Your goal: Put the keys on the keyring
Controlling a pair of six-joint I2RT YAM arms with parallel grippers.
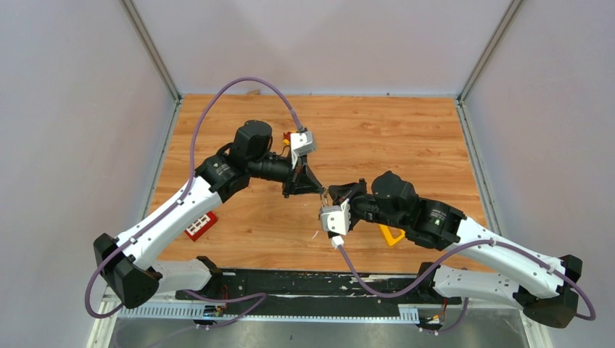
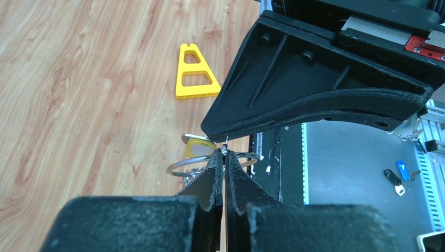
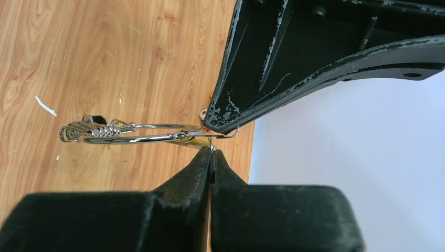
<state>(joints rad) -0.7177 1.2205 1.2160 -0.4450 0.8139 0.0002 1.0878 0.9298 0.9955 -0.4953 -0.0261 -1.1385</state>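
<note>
The keyring [image 2: 181, 166] is a thin silver wire ring held in the air between my two grippers at mid-table. It also shows in the right wrist view [image 3: 136, 138], with a small wire coil on its far side. A key with a pale yellow tag [image 2: 198, 147] hangs on it. My left gripper [image 2: 223, 152] is shut on the ring's wire. My right gripper [image 3: 211, 150] is shut on the yellow-tagged key, tip to tip with the left one [image 1: 325, 192]. A black-headed key [image 2: 392, 178] and a blue-tagged key [image 2: 403, 169] lie off the wooden board.
A yellow plastic triangle [image 2: 195, 73] lies on the wood near the right arm and shows in the top view [image 1: 391, 235]. A red block [image 1: 201, 225] lies by the left arm. A small red and yellow object [image 1: 289, 137] sits behind the left wrist.
</note>
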